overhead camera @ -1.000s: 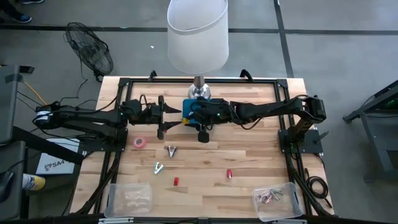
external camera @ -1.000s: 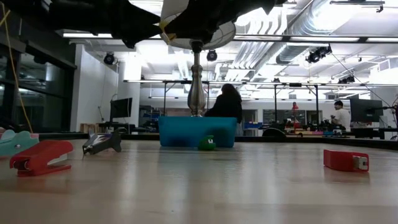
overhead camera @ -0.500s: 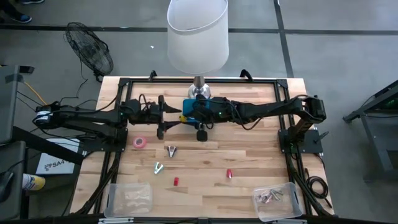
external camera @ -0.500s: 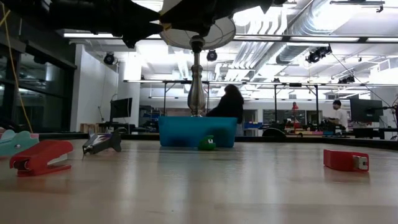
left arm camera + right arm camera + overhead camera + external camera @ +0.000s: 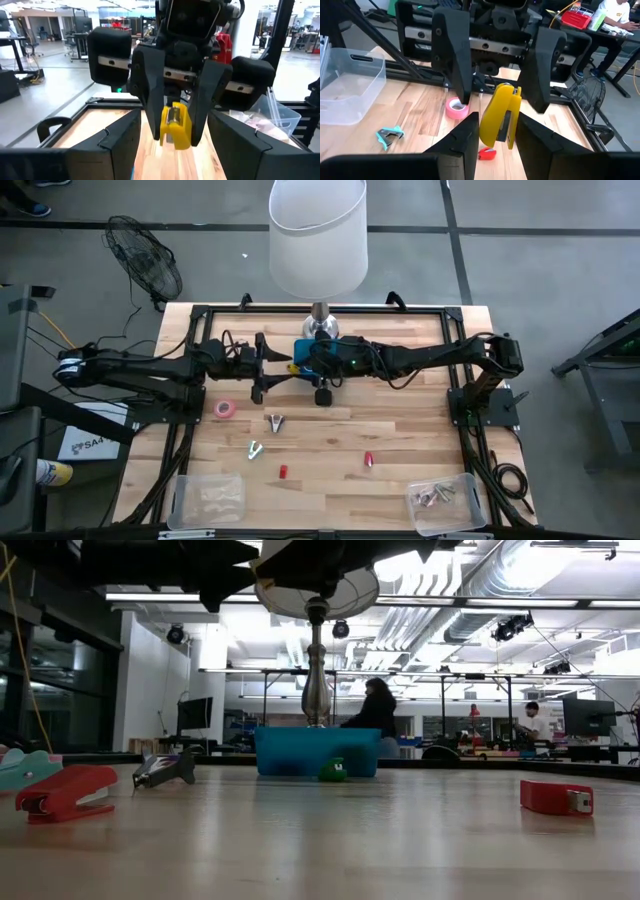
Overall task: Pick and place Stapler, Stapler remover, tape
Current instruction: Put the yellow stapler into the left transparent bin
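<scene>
The right gripper (image 5: pixel 492 132) is clamped on a small yellow plastic stapler (image 5: pixel 501 116), held in the air over the back middle of the light wooden counter (image 5: pixel 400 450), just in front of the blue plastic bin (image 5: pixel 310 352). The left gripper (image 5: pixel 172 165) faces it with its fingers spread wide and nothing between them, so this looks like a handover. The main risk is the stapler falling: if the right fingers release before the left ones close squarely, the smooth body could twist out and drop to the counter. The two grippers are also near enough to knock together. The pink tape roll (image 5: pixel 225 409) lies on the counter near the left arm, untouched
</scene>
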Action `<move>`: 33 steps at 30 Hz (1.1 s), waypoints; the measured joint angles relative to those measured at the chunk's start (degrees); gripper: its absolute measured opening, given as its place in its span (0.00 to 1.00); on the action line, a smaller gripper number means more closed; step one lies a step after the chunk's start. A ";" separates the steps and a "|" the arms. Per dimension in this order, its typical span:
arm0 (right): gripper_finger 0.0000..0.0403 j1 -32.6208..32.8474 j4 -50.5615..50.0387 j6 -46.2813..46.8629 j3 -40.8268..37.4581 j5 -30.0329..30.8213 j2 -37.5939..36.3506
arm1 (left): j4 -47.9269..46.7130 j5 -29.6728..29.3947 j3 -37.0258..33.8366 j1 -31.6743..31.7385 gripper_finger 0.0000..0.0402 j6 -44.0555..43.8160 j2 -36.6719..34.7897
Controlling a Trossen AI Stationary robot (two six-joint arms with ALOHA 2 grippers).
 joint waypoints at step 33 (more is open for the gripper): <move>0.28 0.04 0.12 0.02 -0.02 -0.33 -0.03 | 0.11 1.55 -0.04 0.00 0.17 -1.29 0.52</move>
